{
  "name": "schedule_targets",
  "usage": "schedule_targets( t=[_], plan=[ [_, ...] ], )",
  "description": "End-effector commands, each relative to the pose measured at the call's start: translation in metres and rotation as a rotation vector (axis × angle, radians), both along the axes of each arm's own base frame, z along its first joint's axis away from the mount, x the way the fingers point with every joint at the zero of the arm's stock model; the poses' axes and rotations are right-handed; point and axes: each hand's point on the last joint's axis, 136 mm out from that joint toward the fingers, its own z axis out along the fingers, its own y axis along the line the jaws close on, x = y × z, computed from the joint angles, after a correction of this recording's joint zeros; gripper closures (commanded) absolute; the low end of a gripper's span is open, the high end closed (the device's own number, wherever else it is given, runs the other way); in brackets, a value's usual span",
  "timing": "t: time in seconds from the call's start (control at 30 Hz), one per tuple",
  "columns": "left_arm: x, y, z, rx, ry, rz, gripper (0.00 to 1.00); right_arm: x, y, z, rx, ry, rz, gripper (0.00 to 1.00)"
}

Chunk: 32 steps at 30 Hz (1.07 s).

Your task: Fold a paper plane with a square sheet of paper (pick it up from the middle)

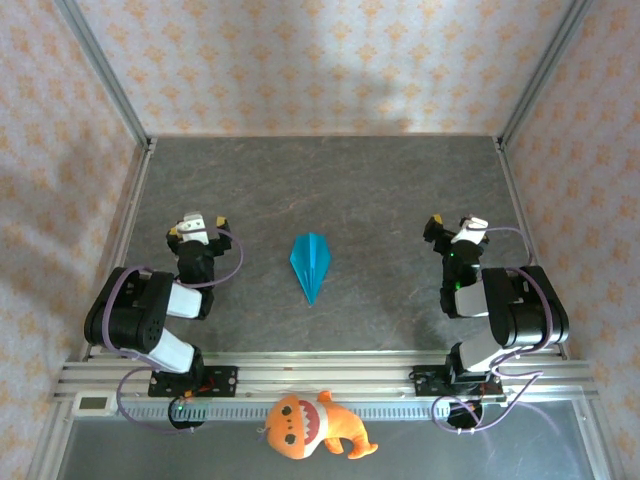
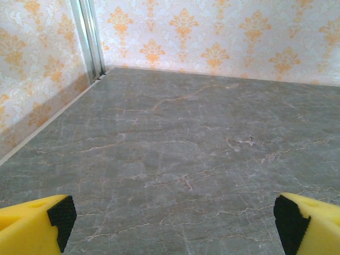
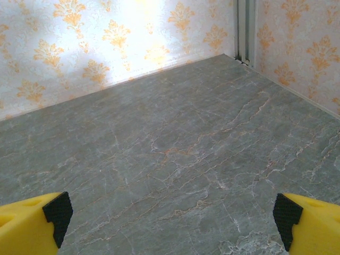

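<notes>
Now | left jaws: wide apart, empty | right jaws: wide apart, empty | paper plane (image 1: pixel 312 265): on table (image 1: pixel 400 190) between them

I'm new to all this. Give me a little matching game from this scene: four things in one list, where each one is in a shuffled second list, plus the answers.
Things:
1. paper plane
2. plush toy
3. left gripper
4. right gripper

Places:
A. open, over the right side of the table
B. beyond the table's near edge, orange
C. middle of the table, tip toward the near edge
D. open, over the left side of the table

Pairs: 1-C, 2-B, 3-D, 4-A
</notes>
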Motion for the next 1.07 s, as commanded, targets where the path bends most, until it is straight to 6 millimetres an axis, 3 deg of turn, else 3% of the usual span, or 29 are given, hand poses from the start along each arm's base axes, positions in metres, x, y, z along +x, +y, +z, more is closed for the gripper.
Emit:
schedule_targets(
  t=[0.0,1.03],
  plan=[
    [0.0063,-0.0028,0.0144,-0.013,-0.047,-0.02,0.01,0.0016,-0.0027,0.0145,-0.003,-0.054,-0.025,0.0],
    [0.0059,-0.003,0.0149,-0.012,-0.052,-0.02,0.01,0.0021,-0.0022,0.0144,-0.006,-0.052,-0.025,0.0]
  ],
)
